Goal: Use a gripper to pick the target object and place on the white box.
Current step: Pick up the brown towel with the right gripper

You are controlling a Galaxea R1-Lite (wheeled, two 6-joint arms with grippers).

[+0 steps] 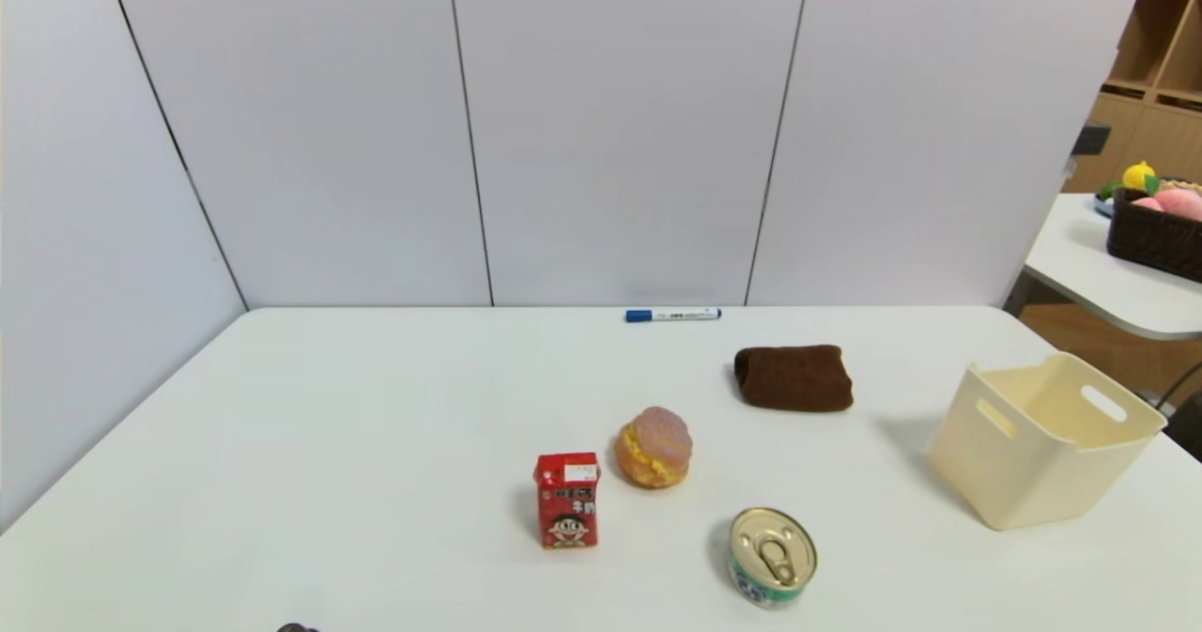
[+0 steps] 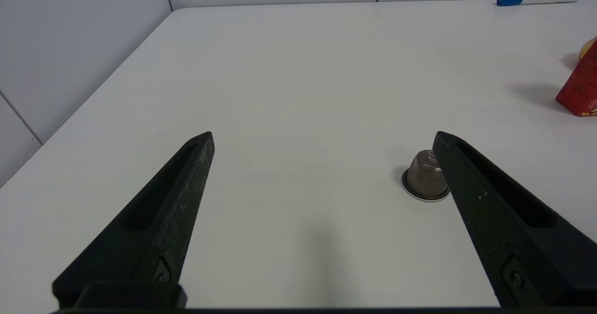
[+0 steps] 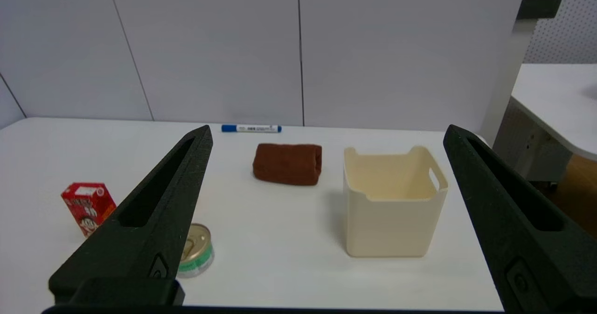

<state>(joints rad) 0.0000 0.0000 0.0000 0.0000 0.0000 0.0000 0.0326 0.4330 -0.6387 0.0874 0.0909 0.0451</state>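
step in hand, by judgement: the approach, with nothing grasped yet. left gripper (image 2: 324, 139) is parked low over the table (image 2: 298, 71), jaws wide apart and empty; between them, close against the right-hand jaw, a small grey capsule-like cup (image 2: 425, 176) stands, and beyond that jaw sits the red carton (image 2: 580, 90). right gripper (image 3: 326, 134) faces the work, jaws fully apart and empty. left of its jaws: the red carton (image 3: 88, 206), printed with a cartoon face and characters too small to read, then a ring-pull can (image 3: 196, 251) partly behind the left jaw. between the jaws, well ahead: a blue-capped marker (image 3: 252, 128) with unreadable print, the target object (image 3: 288, 163) lying flat, and just beside it the white box (image 3: 394, 202), upright and empty. next move calls for reaching forward and down so the jaws straddle the towel, then closing.
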